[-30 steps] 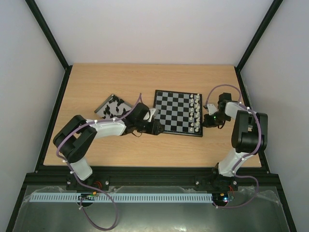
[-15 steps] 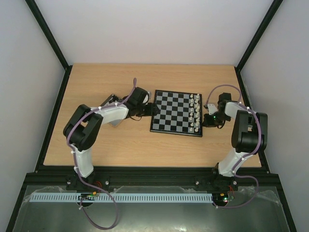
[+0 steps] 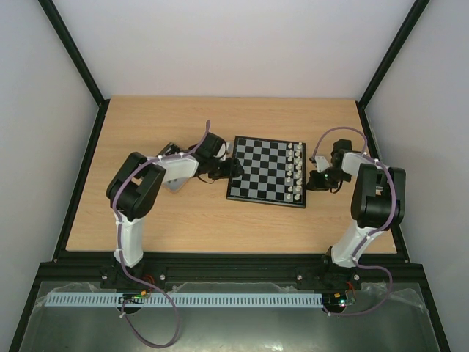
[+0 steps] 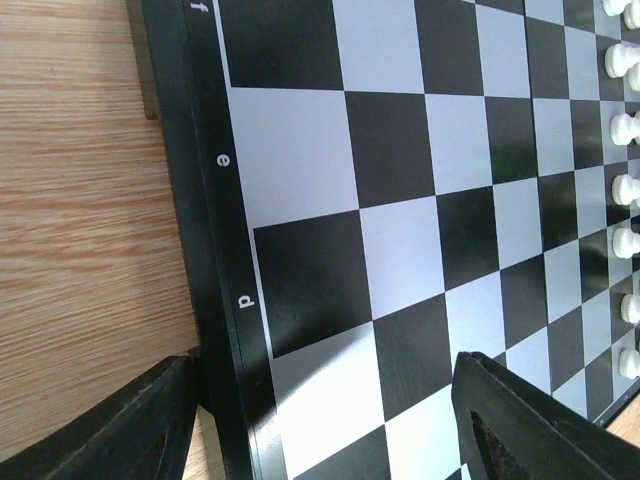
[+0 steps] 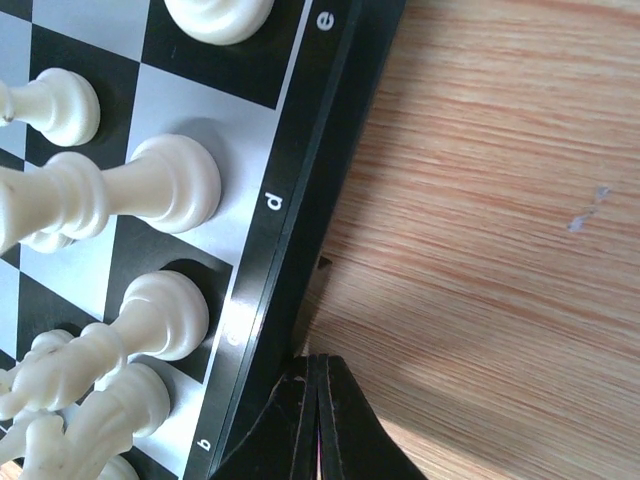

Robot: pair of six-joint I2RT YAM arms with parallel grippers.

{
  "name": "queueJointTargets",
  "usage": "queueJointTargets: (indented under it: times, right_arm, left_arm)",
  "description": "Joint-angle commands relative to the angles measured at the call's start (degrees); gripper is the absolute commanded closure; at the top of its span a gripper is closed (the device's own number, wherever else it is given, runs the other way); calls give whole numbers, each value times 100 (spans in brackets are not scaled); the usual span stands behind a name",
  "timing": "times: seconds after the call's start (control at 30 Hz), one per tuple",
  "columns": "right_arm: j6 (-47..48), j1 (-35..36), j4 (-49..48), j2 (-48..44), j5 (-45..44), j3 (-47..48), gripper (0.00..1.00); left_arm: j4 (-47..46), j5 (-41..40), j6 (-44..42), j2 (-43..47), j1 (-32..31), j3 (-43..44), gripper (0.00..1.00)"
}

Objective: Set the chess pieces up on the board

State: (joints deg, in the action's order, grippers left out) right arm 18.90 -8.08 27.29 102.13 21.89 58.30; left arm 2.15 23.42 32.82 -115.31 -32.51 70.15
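Square flat chessboard (image 3: 264,170), black and pale grey checks, thin black border: lies flat on the wooden table (image 3: 183,220), mid-table, slightly skewed to the table edge. Small white plastic chess pieces (image 3: 295,172): two files along the board's right edge, upright, one per square. Left wrist view: the board's left border (image 4: 215,250) carries white letters f, e, d; the white pieces (image 4: 624,127) line the far side. Right wrist view: back-rank white pieces (image 5: 170,185) stand close against the lettered border (image 5: 300,160), pawns one file further in. Can't make out black pieces in any view.
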Motion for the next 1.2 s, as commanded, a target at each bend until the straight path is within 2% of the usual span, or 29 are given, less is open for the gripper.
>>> queueJointTargets:
  times: [0.0, 0.4, 0.53, 0.63, 0.67, 0.7, 0.73, 0.83, 0.97, 1.1, 1.17]
  right_arm:
    - [258, 74, 520, 117, 515, 21, 96]
    - [771, 69, 725, -522, 422, -599, 96]
    - [736, 69, 674, -713, 252, -729, 96]
    - [392, 53, 451, -803, -136, -676, 96]
    - [246, 19, 456, -811, -205, -593, 93]
    - [133, -45, 469, -824, -239, -469, 92]
    - [34, -128, 529, -852, -227, -333, 90]
    - [-214, -403, 783, -1063, -184, 139, 81]
    - [-524, -480, 835, -1724, -159, 621, 57]
    - [-940, -475, 696, -2334, 655, 892, 41]
    - [-1157, -467, 515, -2596, 1072, 872, 37]
  left_arm:
    - [57, 604, -227, -15, -319, -77, 29]
    - [-94, 377, -57, 1161, -846, -1336, 29]
    - [-3, 20, 89, 1597, -908, -1751, 30]
    - [260, -558, 90, 1927, -862, -1893, 27]
    - [403, -792, 92, 2030, -840, -1882, 20]
    - [561, -1068, 81, 2160, -825, -1865, 3]
    - [712, -1291, 54, 2302, -819, -1834, 1]
    - [1411, -1838, -198, 2666, -825, -1544, 1]
    - [2536, -2671, -565, 2924, -851, -839, 1]
    - [2578, -3502, -928, 3442, -880, -690, 1]
    - [2378, -3676, -1143, 3788, -880, -673, 1]
